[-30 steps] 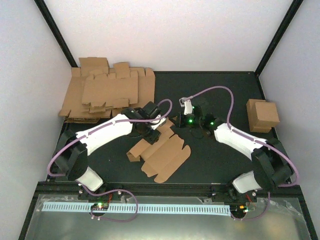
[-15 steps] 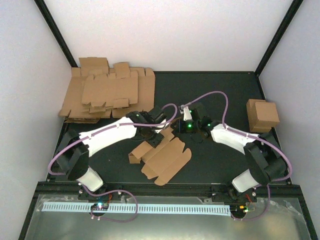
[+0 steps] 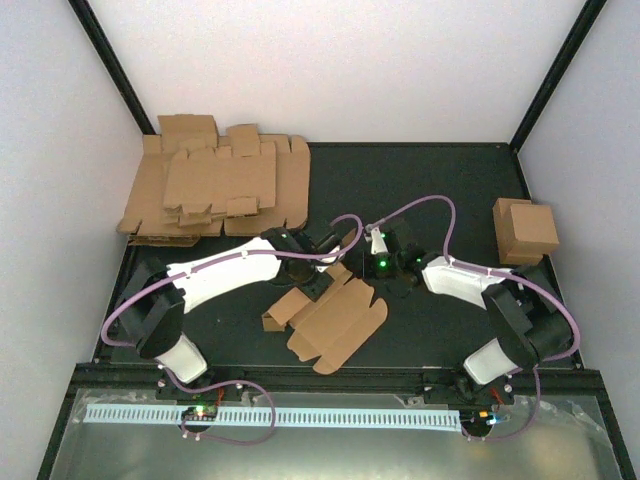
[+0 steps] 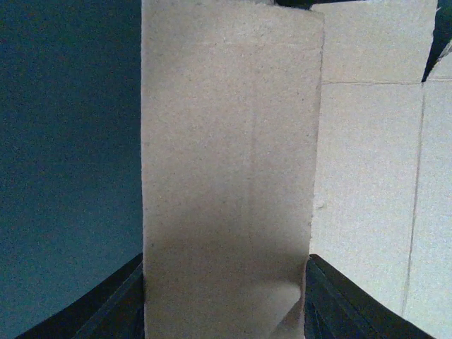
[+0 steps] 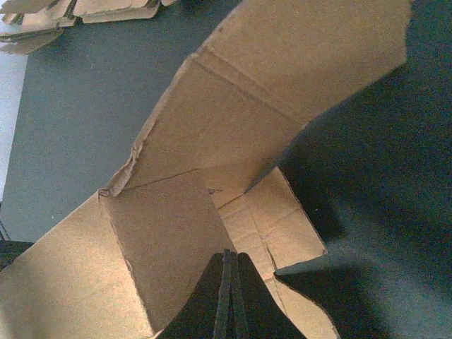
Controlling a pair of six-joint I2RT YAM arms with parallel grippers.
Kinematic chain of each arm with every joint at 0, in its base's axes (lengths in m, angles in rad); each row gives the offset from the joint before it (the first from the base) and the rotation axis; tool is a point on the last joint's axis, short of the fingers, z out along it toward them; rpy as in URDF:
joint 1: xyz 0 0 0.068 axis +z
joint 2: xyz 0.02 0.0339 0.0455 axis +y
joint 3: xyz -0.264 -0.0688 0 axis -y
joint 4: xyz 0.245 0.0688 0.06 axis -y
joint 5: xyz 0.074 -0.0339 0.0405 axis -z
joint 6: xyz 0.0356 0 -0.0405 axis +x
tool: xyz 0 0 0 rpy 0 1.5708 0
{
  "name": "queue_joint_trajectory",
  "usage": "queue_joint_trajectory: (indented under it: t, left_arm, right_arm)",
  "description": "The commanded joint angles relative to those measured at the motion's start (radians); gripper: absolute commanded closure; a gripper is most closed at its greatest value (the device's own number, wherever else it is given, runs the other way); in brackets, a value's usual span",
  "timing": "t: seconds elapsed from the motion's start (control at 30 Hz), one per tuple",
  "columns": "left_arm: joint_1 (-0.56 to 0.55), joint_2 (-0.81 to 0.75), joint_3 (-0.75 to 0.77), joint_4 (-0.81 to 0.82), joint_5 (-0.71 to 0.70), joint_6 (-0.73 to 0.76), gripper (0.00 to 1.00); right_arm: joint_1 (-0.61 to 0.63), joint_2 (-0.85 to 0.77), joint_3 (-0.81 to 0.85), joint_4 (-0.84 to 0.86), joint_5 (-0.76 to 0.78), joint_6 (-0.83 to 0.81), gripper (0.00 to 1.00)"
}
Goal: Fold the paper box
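Left fingers [image 4: 332,311] astride paper box [image 4: 226,176], blanks [image 3: 210,185] beyond

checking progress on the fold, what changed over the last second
Both arms drew toward the near edge. The left gripper, clamped on a flap of the paper box, dragged it slightly nearer and to the right. The shut right gripper came in over its inner panels. Nothing was released. The stack of flat blanks and the folded box stayed put.

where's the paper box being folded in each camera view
Top external: paper box centre, toward the near edge.
Left wrist: fills middle and right.
Right wrist: fills most of the frame.
Shared landmark: pile of flat blanks, upper left in top external and right wrist.
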Motion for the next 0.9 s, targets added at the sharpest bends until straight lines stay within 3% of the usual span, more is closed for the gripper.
queue_joint_trajectory:
  t: [0.0, 0.87]
  left_arm:
    - [-0.006, 0.007, 0.020, 0.033, -0.001, -0.015, 0.45]
    - [-0.006, -0.017, -0.020, 0.076, 0.054, 0.008, 0.45]
  right_arm:
    - [-0.001, 0.010, -0.014, 0.024, 0.000, 0.004, 0.98]
    - [0.001, 0.012, 0.014, 0.040, -0.078, -0.013, 0.98]
